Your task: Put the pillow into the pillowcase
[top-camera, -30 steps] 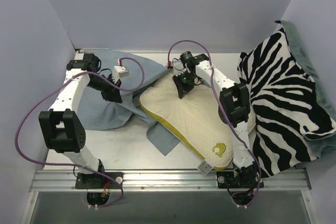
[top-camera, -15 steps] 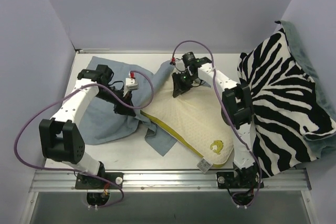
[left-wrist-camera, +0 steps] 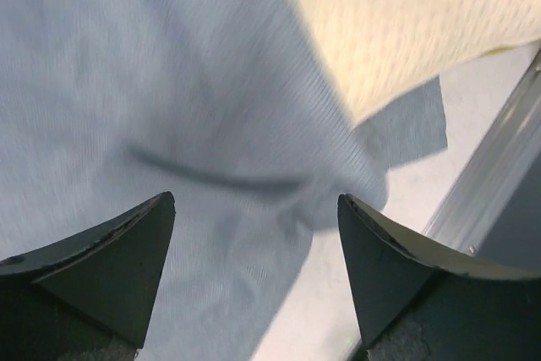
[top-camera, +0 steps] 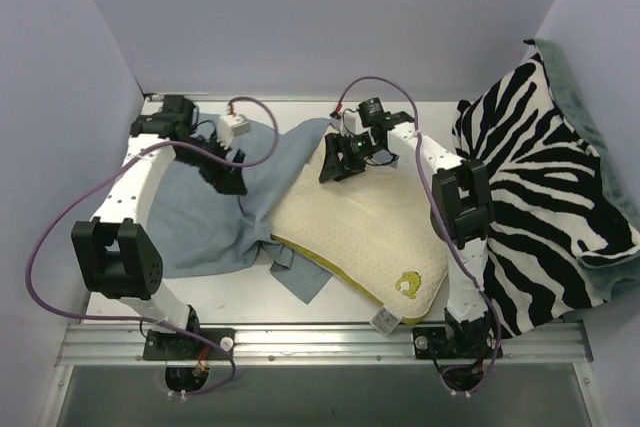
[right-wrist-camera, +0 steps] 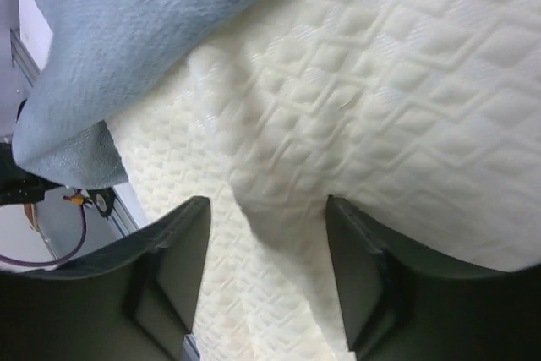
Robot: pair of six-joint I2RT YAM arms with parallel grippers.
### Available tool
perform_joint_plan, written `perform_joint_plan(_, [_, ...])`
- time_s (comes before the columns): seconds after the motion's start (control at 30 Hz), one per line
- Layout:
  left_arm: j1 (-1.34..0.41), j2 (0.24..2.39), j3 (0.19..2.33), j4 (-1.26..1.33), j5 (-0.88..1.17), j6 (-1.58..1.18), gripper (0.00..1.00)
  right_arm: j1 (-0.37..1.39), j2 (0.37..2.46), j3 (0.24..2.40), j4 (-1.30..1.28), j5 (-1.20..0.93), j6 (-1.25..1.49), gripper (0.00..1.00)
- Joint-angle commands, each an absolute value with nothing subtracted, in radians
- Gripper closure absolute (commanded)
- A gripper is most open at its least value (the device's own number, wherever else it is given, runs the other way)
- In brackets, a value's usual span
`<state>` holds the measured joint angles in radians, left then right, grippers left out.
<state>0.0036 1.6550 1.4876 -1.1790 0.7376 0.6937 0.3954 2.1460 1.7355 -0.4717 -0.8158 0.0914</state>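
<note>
The cream dimpled pillow (top-camera: 365,237) lies slantwise mid-table, its yellow logo near the front corner. The blue-grey pillowcase (top-camera: 205,222) is spread at the left, and a fold of it drapes over the pillow's far left edge. My left gripper (top-camera: 232,179) hovers open above the pillowcase (left-wrist-camera: 127,82), nothing between its fingers; the pillow (left-wrist-camera: 406,23) shows beyond the cloth's edge. My right gripper (top-camera: 333,169) stands open just over the pillow (right-wrist-camera: 380,82), with the pillowcase (right-wrist-camera: 144,23) edge beside it. In the wrist views, the left gripper (left-wrist-camera: 255,200) and right gripper (right-wrist-camera: 267,202) both have jaws apart.
A zebra-striped cloth (top-camera: 540,177) with green backing is heaped at the right, against the wall. A metal rail (top-camera: 320,339) runs along the near table edge. Purple cables loop from both arms. Walls close in on the left, back and right.
Both grippers have opened and let go. The left arm has drawn back up and left. The pillowcase now lies further over the pillow's far left edge, and the pillow has shifted slightly.
</note>
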Motion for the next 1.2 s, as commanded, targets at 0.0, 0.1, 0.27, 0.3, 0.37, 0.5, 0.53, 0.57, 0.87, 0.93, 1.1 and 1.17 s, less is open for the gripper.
perform_joint_plan(0.0, [-0.224,1.586,1.566,-1.013,0.551,0.481,0.13,0.402,2.016,1.721,-0.514,-0.859,0.083,0.41])
perform_joint_plan(0.1, [-0.355,1.635,1.589,-0.918,0.349,0.402,0.13,0.377,1.950,1.689,-0.567,-0.856,0.072,0.35])
perform_joint_plan(0.27, [-0.413,1.782,1.652,-0.699,0.168,0.278,0.13,0.235,1.806,1.567,-0.600,-0.845,0.092,0.39])
perform_joint_plan(0.3, [-0.426,1.816,1.720,-0.675,0.144,0.259,0.14,0.207,1.795,1.551,-0.601,-0.810,0.107,0.39])
perform_joint_plan(0.37, [-0.437,1.937,1.807,-0.649,0.105,0.221,0.15,0.128,1.793,1.537,-0.601,-0.705,0.107,0.39])
perform_joint_plan(0.5, [-0.443,2.135,2.055,-0.647,0.141,0.186,0.16,0.048,1.877,1.604,-0.603,-0.621,0.103,0.27])
perform_joint_plan(0.53, [-0.445,2.167,2.139,-0.649,0.153,0.180,0.17,0.043,1.900,1.624,-0.601,-0.602,0.083,0.26])
perform_joint_plan(0.57, [-0.451,2.228,2.175,-0.647,0.152,0.176,0.17,0.044,1.943,1.641,-0.601,-0.607,0.074,0.23])
perform_joint_plan(0.87, [-0.459,2.448,2.385,-0.657,0.208,0.121,0.39,0.081,2.141,1.694,-0.595,-0.839,0.089,0.39])
perform_joint_plan(0.93, [-0.459,2.459,2.394,-0.655,0.247,0.111,0.62,0.100,2.146,1.683,-0.597,-0.891,0.081,0.57])
perform_joint_plan(1.1, [-0.465,2.442,2.407,-0.624,0.532,0.063,0.89,0.130,2.148,1.701,-0.560,-0.962,0.126,1.00])
perform_joint_plan(1.17, [-0.486,2.402,2.389,-0.585,0.599,0.029,0.90,0.155,2.149,1.739,-0.546,-0.983,0.155,1.00])
